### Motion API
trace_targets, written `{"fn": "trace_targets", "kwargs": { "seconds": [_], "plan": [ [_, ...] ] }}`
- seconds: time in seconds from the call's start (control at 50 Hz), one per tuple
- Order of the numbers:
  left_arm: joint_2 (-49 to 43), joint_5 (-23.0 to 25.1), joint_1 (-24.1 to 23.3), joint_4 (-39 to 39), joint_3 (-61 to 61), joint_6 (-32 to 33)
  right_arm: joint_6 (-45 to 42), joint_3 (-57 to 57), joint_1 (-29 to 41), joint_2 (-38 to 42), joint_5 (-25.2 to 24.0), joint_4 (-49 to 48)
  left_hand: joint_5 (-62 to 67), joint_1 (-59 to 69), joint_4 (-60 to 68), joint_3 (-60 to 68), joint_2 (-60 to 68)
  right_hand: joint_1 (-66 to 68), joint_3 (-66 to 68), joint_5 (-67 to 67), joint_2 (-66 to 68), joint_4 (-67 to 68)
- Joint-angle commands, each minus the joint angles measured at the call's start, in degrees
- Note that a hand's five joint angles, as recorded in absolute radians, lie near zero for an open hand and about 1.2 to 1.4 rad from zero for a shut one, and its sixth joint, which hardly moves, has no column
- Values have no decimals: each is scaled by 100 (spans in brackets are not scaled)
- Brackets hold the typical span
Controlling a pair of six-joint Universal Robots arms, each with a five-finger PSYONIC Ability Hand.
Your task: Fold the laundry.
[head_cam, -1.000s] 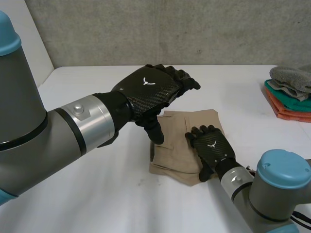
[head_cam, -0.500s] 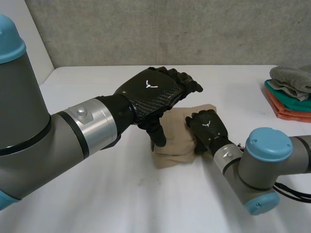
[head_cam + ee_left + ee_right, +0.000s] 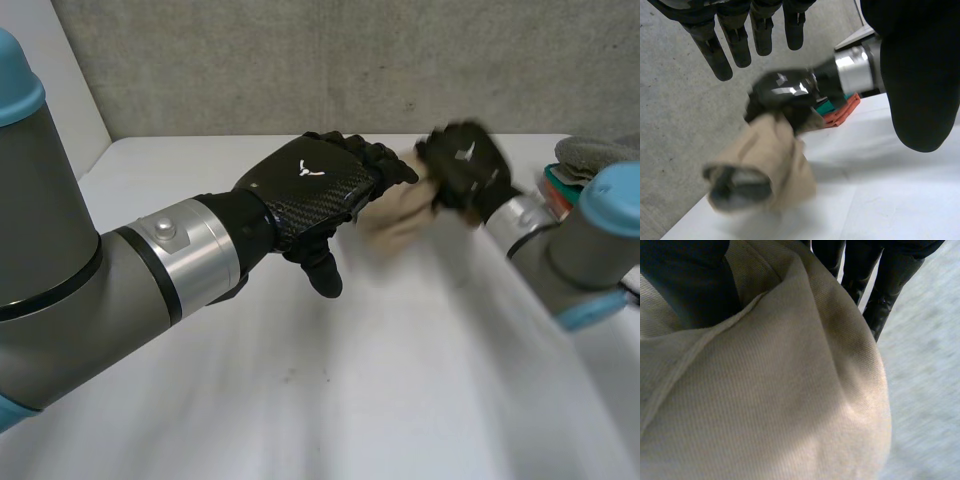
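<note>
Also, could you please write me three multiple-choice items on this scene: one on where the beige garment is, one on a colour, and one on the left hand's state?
1. Where is the beige garment?
A. Held above the table in the right hand
B. Lying flat and spread out
C. Draped over the left arm

2. What colour is the topmost cloth at the table's right side?
A. Yellow
B. Grey
C. Black

3. How is the left hand?
A. Shut on the garment
B. Curled into a fist
C. Open, holding nothing

Answers: 1 A, the right hand clutches it clear of the tabletop in the left wrist view. 2 B, it looks grey in the head view. 3 C, its fingers hang straight in its own wrist view.
</note>
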Motion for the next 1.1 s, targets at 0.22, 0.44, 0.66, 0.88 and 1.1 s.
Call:
{"fn": "trace_targets", "kwargs": {
  "seconds": [0.22,0.44,0.66,0.88,1.1],
  "plan": [
    [81,0,11,9,-17,-3,1495,-2585,-1964,442,-907,-411,-42,122,36,-21,30,3026,1488,2127,1336,1336],
    [72,0,11,9,-26,-3,1662,-3227,-3054,1513,-1575,-867,-42,122,36,-21,30,3026,1488,2127,1336,1336],
    [2,-9,3,88,-35,-12,1663,-2982,-3722,2358,-2024,-982,-8,156,70,13,63,3026,1488,2127,1336,1336],
    [10,-9,11,88,-44,-108,2102,-2525,-4004,2042,-2814,-842,9,173,87,30,80,3026,1488,2127,1336,1336],
    [19,-9,11,88,-35,-117,2024,-2884,-4092,2226,-2982,387,9,173,87,30,80,-2525,-4063,-3424,-4215,-4215]
  ]
}}
